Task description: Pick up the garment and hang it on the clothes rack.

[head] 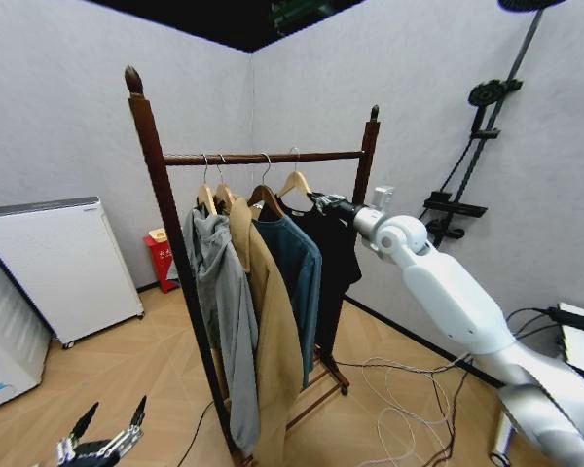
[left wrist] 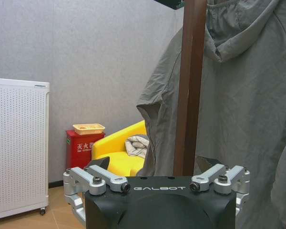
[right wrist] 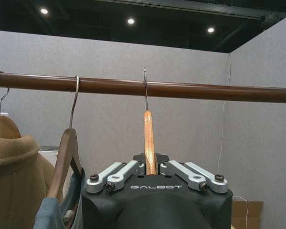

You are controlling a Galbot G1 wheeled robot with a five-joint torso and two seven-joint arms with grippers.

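On the clothes rack [head: 263, 157] hangs the garment [head: 333, 243], its hanger [right wrist: 149, 143] clamped by the right hand [head: 323, 201]; the left hand [head: 105, 430] idles low, fingers spread wide.

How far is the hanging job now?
Nearly done: the garment hangs from the clothes rack, its hanger's hook over the bar. In hand: the right hand is closed on the hanger's wooden arm. Left: to let go. The left hand waits low, open.

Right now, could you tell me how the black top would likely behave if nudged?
Likely floppy: the black top drapes limp from its hanger. It would probably swing, since one thin hook rides the bar. The right gripper clamping the hanger should damp that.
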